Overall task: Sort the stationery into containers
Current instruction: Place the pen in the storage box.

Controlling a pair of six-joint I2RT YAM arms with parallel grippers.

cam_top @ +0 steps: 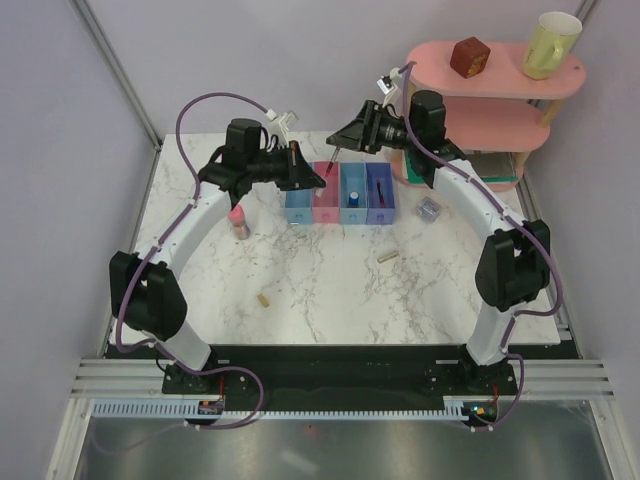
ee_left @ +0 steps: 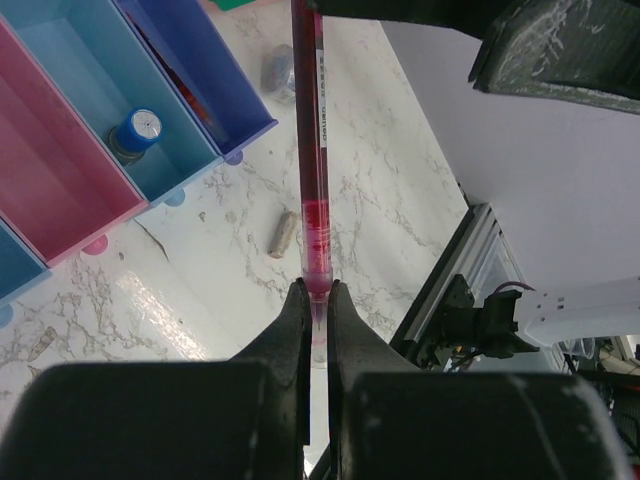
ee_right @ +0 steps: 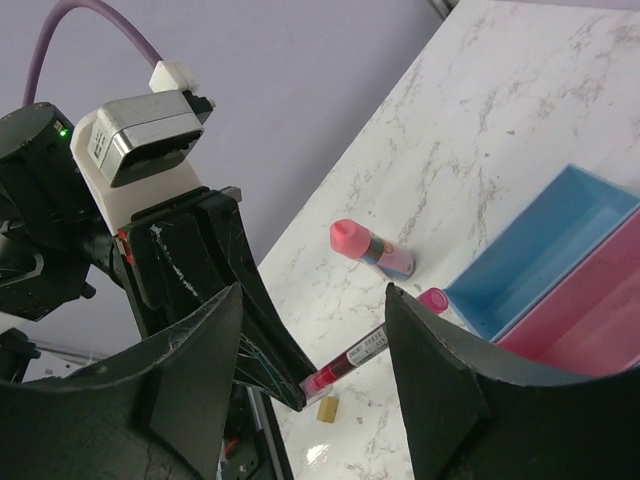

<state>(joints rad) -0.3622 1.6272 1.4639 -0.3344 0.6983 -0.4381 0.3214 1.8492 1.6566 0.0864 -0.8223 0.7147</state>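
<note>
Left gripper (ee_left: 318, 300) is clamped on one end of the thin red pen (ee_left: 314, 150) and holds it in the air by the row of bins (cam_top: 352, 216). It looks to be over the pink bin (cam_top: 325, 213), though the top view is too small to be sure. Right gripper (ee_right: 313, 292) has its fingers spread near the pen's far end; contact unclear. Tiny blue cylinder (ee_left: 140, 130) stands in a light blue bin; pink cylinder (cam_top: 238, 222) stands on the table left of the row.
</note>
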